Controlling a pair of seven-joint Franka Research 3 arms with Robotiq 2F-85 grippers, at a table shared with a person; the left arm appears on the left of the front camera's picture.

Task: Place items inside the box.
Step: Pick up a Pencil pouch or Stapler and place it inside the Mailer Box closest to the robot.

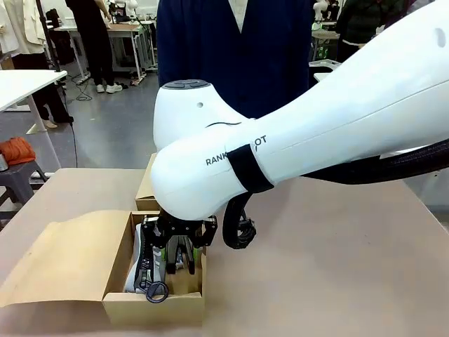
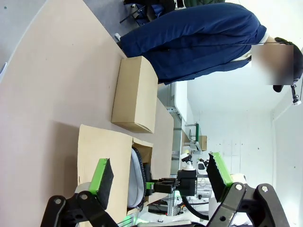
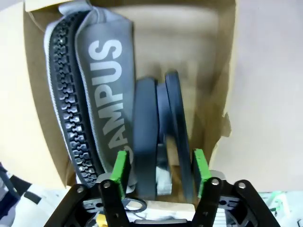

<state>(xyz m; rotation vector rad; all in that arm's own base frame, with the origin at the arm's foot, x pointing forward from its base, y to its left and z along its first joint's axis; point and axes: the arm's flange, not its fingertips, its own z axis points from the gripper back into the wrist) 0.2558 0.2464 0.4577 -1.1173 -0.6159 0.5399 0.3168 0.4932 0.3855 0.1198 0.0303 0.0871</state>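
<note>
Down inside the box (image 3: 226,71), fingers of the right gripper (image 3: 159,165) straddle the long black stapler (image 3: 144,132) beside the grey zip pouch (image 3: 102,71); whether they clench it, I cannot tell.

A tan table top (image 1: 337,239) spreads across the near ground. Beyond its far edge lies a grey floor (image 1: 112,133) under even, bright light. At the far left stands a white table (image 1: 21,81). Just near of it is a dark stool (image 1: 17,179) carrying something orange (image 1: 15,149), perhaps bundled cloth. Farther back, work tables (image 1: 130,28) stand against the far side, with a person in dark clothes (image 1: 91,31) beside them and a cable (image 1: 81,90) trailing on the floor. The left wrist view takes in a white wall (image 2: 236,118).
</note>
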